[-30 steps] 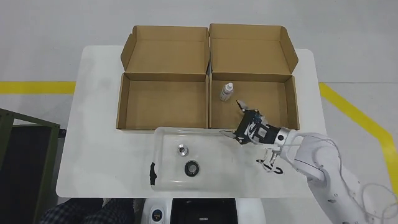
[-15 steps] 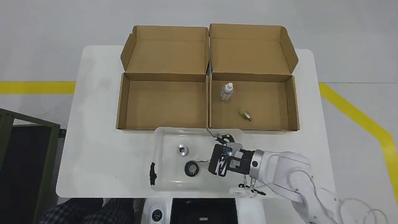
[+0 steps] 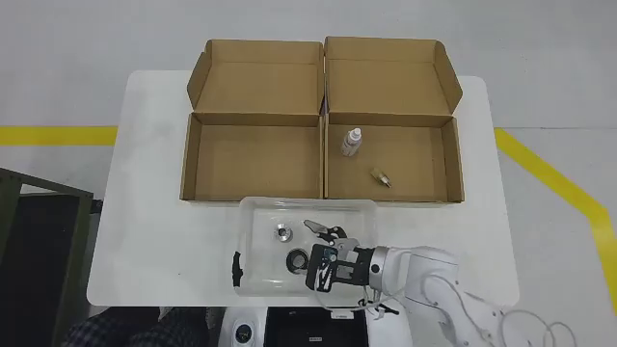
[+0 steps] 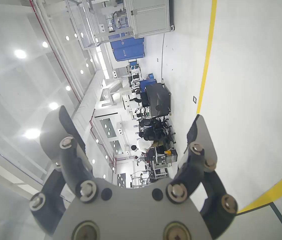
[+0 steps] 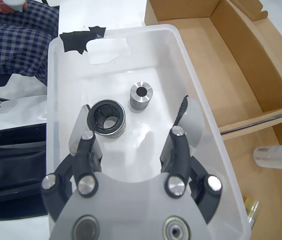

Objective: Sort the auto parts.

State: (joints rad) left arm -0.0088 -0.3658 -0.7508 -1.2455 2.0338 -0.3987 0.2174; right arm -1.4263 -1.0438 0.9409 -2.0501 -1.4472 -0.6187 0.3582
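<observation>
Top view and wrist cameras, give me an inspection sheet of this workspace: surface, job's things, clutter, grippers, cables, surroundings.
Surface: white table carrying two open boxes side by side and a clear bin in front of them.
Job's things: silver cylinder and black ring in the bin; bottle and brass part in the right box; left box has no parts.
Clutter: black tape on the bin's rim.
Grippers: right gripper open over the bin, one of its fingers beside the ring; left gripper open, aimed at the room.
Cables: thin cable by the right arm.
Surroundings: yellow floor line.
</observation>
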